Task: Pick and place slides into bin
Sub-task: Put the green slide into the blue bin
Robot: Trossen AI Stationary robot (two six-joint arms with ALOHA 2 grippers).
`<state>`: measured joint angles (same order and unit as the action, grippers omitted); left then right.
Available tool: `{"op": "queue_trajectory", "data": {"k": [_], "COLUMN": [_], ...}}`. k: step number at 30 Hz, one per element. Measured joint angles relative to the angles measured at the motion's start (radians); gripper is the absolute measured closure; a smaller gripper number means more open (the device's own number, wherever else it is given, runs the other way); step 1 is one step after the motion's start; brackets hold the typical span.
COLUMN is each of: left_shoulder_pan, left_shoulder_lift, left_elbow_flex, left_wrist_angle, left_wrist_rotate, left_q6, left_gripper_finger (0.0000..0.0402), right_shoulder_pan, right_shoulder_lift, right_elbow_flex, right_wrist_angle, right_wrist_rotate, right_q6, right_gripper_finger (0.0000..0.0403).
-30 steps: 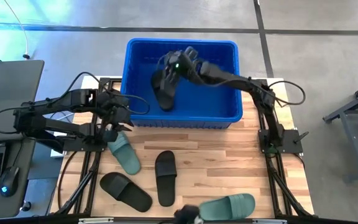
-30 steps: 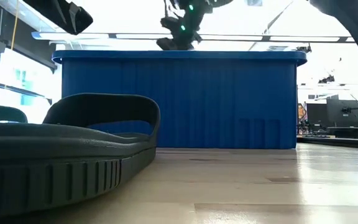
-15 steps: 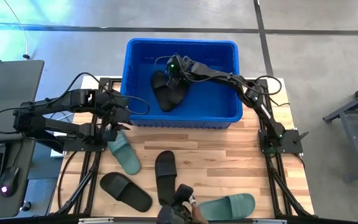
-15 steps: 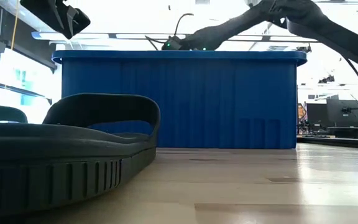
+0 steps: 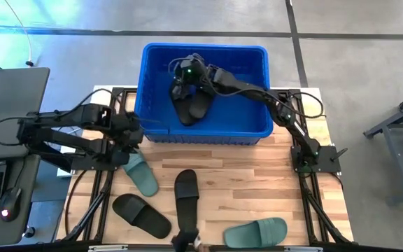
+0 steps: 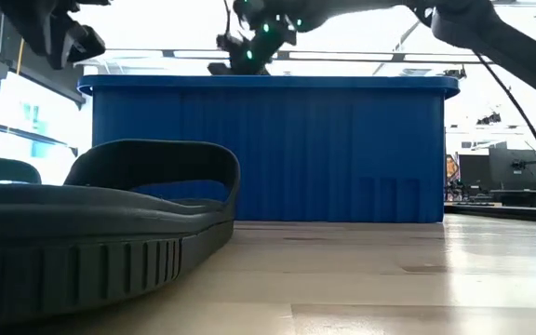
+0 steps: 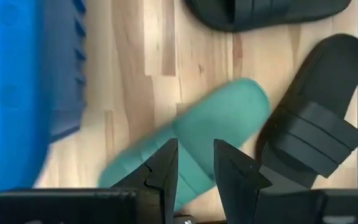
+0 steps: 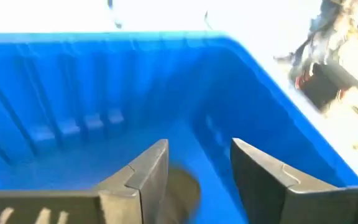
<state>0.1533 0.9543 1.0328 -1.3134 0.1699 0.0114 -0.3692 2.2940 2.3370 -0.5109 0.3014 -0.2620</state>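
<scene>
Two black slides (image 5: pixel 191 105) lie on the floor of the bin (image 5: pixel 254 77), right under the right tool (image 5: pixel 182 75), which hangs over the tub's middle with its fingers spread and nothing between them; its wrist view shows only blue wall and a dark sole edge below the open gap. So two of six look placed, by my reading.

Four slides remain on the table (image 5: pixel 257 182). A sage green slide (image 5: pixel 139 172) sits directly beneath the left tool (image 5: pixel 128 137), which hovers over it with its fingers parted and empty; in the left wrist view (image 7: pixel 194 171) the green sole fills the space ahead of the fingertips. Just beyond that sandal, away from the bin, lie a black slide (image 5: pixel 140 215) and another black slide (image 5: pixel 186 198), near each other. The second green slide (image 5: pixel 255 232) rests well apart from both tools, at the table's front edge.

These sandals are probably light, rubbery and somewhat flexible, not fragile, with a matte surface that should grip well. The wide strap (image 7: pixel 312 134) arches clear of the sole, so pinching it, or the sole's side edge, seems the surest hold. A flat sole may flex and sag if taken by one end.
</scene>
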Motion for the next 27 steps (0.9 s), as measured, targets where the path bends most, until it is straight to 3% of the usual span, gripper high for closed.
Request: {"op": "queue_trajectory", "data": {"k": [7, 17, 22, 27], "left_shoulder_pan": [-0.27, -0.577, -0.659, -0.692], "left_shoulder_lift": [0.109, 0.375, 0.526, 0.667], "left_elbow_flex": [0.0, 0.0, 0.0, 0.0], "left_wrist_angle": [-0.003, -0.088, -0.113, -0.112], "left_wrist_rotate": [-0.165, -0.436, -0.454, -0.457], "left_q6": [-0.216, -0.57, -0.681, -0.731], "left_gripper_finger": [0.0312, 0.0312, 0.0311, 0.0311], "right_shoulder_pan": [0.094, 0.202, 0.233, 0.247], "right_shoulder_lift": [-0.06, -0.061, -0.061, -0.061], "right_elbow_flex": [-0.026, -0.026, -0.026, -0.026], "right_wrist_angle": [-0.028, -0.162, -0.243, -0.275], "right_wrist_rotate": [0.001, 0.167, 0.329, 0.425], "right_q6": [-0.084, -0.106, -0.121, -0.109], "right_gripper_finger": [0.0247, 0.0247, 0.0245, 0.0244]}}
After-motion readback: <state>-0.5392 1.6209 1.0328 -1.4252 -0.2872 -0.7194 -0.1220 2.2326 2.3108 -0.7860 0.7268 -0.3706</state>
